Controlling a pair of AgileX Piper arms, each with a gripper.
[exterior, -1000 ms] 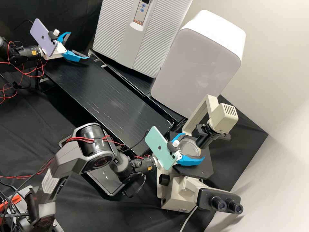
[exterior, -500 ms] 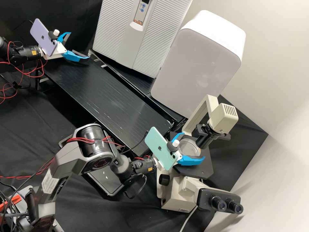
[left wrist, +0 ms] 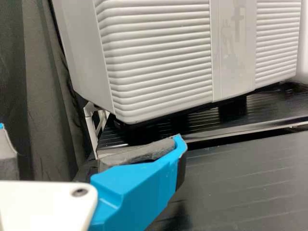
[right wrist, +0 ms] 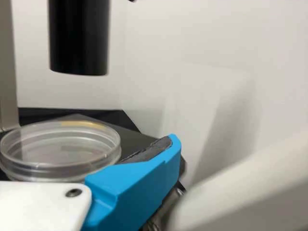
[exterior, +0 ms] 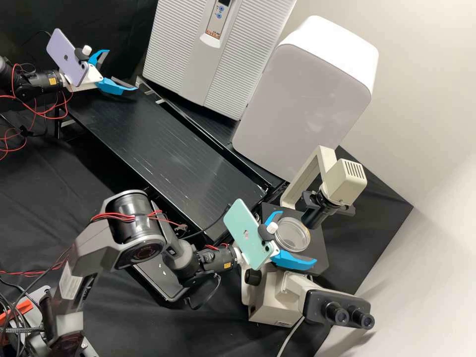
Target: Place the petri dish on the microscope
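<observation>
The dish (exterior: 292, 235) is clear, the microscope (exterior: 265, 302) cream and black. One phone (exterior: 246, 240) is mint green, the other phone (exterior: 62, 53) lilac, the wires (exterior: 116, 216) red. Even ribs stripe the pale grey cabinet (exterior: 171, 47); thin light streaks line the black bench (exterior: 148, 144).

Round, transparent petri dish (exterior: 292, 235) on the flat black stage (exterior: 314, 259) of a cream microscope (exterior: 270, 297) with twin black eyepieces (exterior: 337, 314).
The dish lies level, a yellowish patch near its rim; the upright microscope's black tube (exterior: 315, 216) ends higher than the dish.
</observation>
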